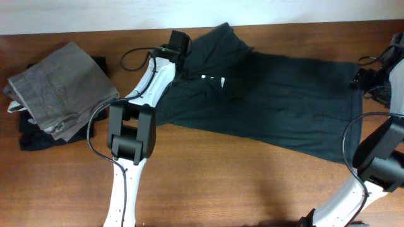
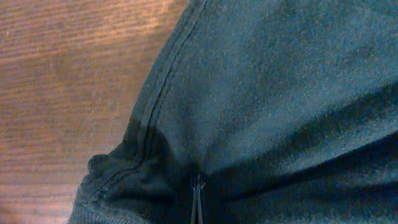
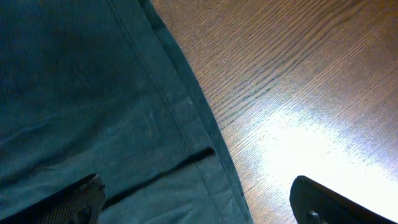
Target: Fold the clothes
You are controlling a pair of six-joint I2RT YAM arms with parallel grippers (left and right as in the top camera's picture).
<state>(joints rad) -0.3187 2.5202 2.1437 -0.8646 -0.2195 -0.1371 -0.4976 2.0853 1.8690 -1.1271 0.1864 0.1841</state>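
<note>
Overhead and wrist views of a two-arm workstation. A dark charcoal T-shirt lies spread, wrinkled, on the wooden table, running from the far edge near the centre down toward the right side; fragments of white lettering show in a fold near its upper left portion. The left gripper sits at the shirt's far left end, its fingers pressed together on a gathered fold of the fabric; in the left wrist view the cloth bunches toward the closed tips, with a stitched seam running beside bare wood. The right gripper is at the shirt's right end, its fingers spread wide and holding nothing; in the right wrist view one finger hangs over the fabric and the other over the table, so that the jaws straddle the shirt's hem. The finger over the table does not touch the cloth; whether the other one does cannot be told. At the left side of the table, well apart from the shirt, folded grey trousers rest on a folded black garment.
</note>
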